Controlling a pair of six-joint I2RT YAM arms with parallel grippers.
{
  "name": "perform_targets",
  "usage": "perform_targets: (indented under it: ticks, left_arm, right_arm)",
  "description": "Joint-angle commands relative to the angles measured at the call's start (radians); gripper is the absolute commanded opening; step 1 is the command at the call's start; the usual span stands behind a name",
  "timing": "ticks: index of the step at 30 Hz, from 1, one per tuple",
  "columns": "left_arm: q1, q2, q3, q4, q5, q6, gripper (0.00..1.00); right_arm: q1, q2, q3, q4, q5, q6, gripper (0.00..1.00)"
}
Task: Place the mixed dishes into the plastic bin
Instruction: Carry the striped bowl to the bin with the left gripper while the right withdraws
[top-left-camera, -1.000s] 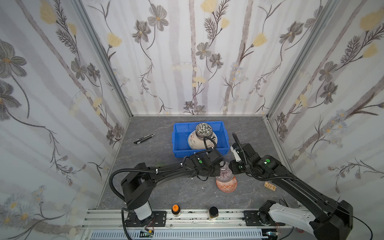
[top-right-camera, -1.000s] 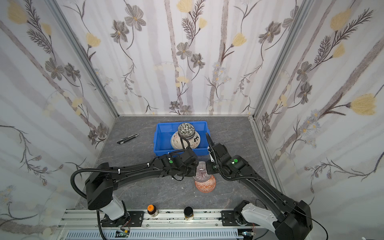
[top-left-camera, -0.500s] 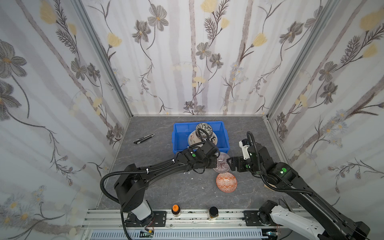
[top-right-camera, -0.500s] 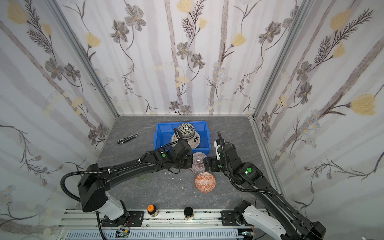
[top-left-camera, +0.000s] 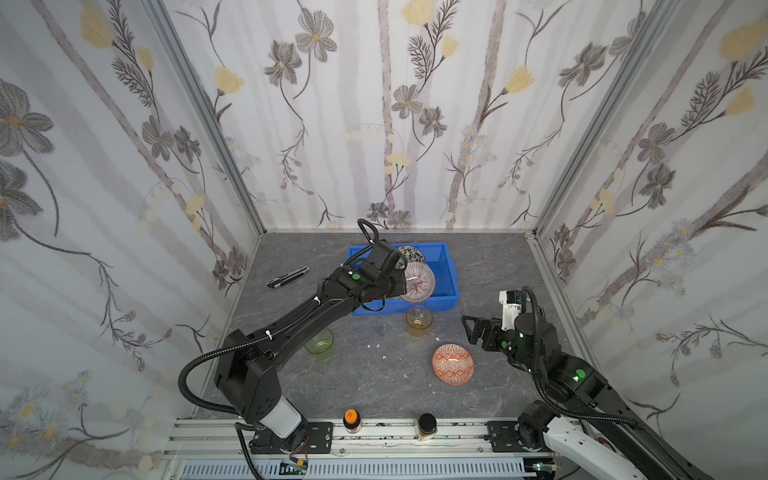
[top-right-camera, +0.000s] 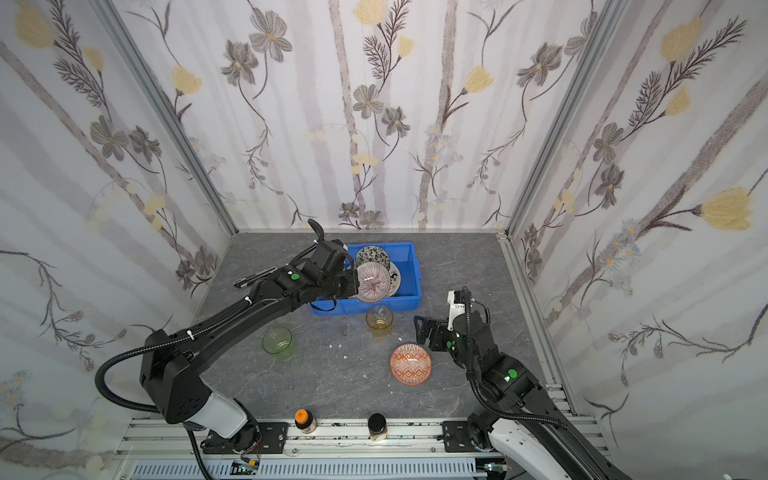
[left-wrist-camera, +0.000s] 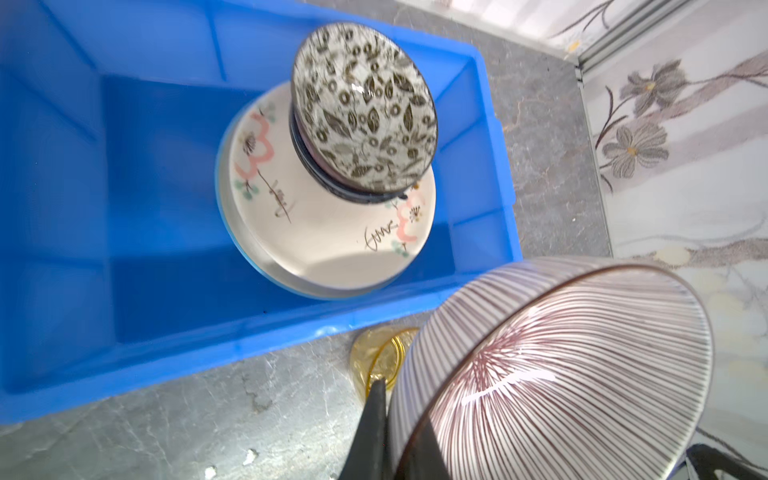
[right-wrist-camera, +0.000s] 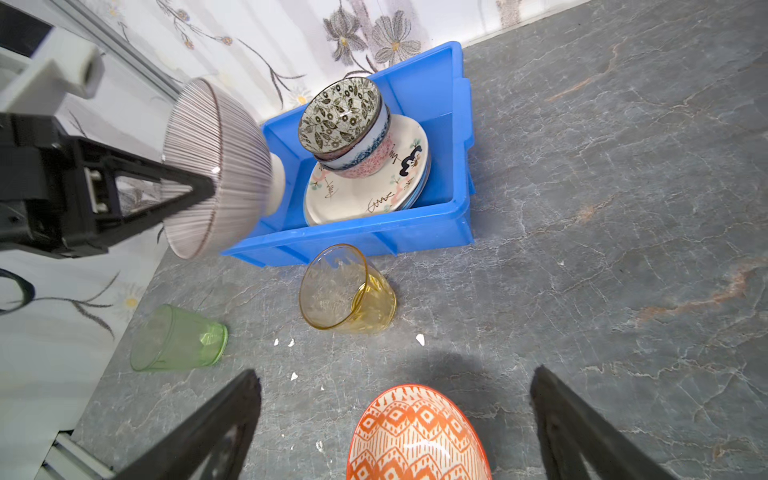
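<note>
Bin (top-left-camera: 444, 270): held stacked plates (left-wrist-camera: 324, 232) topped with nested bowls (left-wrist-camera: 365, 108).
Striped bowl (top-left-camera: 417, 281): tilted over the bin's near wall, its rim clamped by the left gripper (left-wrist-camera: 397, 436); not yet set down.
Orange bowl (top-left-camera: 453, 364): on the table, under the wide-open, empty right gripper (right-wrist-camera: 395, 374).
Amber glass (top-left-camera: 419, 321), green glass (top-left-camera: 319, 345): on the table, left to do.

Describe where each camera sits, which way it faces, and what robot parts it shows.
Top views: high at the front, looking down on the table; left arm and right arm show.
Left wrist: on the left arm, facing the bin; left gripper pinches the striped bowl.
Right wrist: on the right arm, facing the orange bowl; right gripper open.
Shared: both wrist views show the amber glass.
</note>
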Motion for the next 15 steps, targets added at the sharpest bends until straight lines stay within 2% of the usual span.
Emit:
perform_targets:
  ticks: [1,8,15]
  left_arm:
    - [0.044,0.032,0.055,0.013,-0.008,0.063,0.00]
    - [0.141,0.181,0.221,-0.035,0.000,0.144,0.00]
    - [0.177,0.362,0.391,-0.083,0.052,0.179,0.00]
  right_arm:
    - [0.001,-0.028,-0.022,0.062,0.047,0.050,1.00]
    - [0.002,-0.122,-0.084,-0.008,0.046,0.136,1.00]
    - [0.003,-0.230,-0.169,-0.071,0.004,0.259,1.00]
